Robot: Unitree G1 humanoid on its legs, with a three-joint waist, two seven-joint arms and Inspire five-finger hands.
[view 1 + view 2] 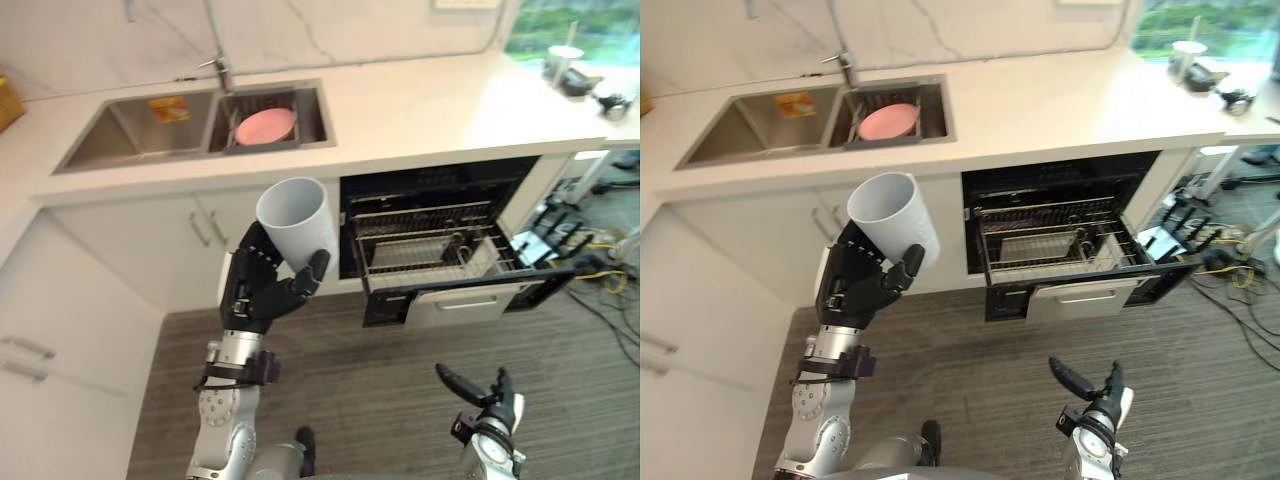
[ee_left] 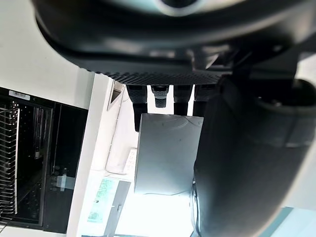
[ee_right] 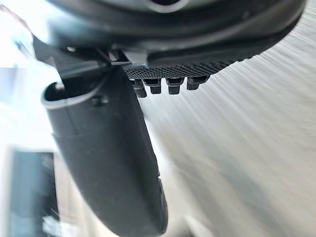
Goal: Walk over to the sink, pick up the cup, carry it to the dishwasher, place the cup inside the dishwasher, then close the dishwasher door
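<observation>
A pale grey cup (image 1: 297,225) is held up in front of the white cabinets, with my left hand (image 1: 262,285) shut on its lower part, mouth tilted up and away. The left wrist view shows the cup (image 2: 165,153) between the fingers (image 2: 157,96) and the thumb. To its right the dishwasher (image 1: 440,235) stands open under the counter, its wire rack (image 1: 425,250) pulled out behind the upright front panel. My right hand (image 1: 485,395) hangs low over the floor, fingers straight and open, holding nothing. The double sink (image 1: 200,120) lies in the counter behind.
A pink plate (image 1: 265,126) rests in the sink's right basin below the tap (image 1: 222,70). White cabinet fronts (image 1: 110,250) line the left side. Small items (image 1: 585,82) sit at the counter's far right, and cables (image 1: 600,260) lie on the floor past the dishwasher.
</observation>
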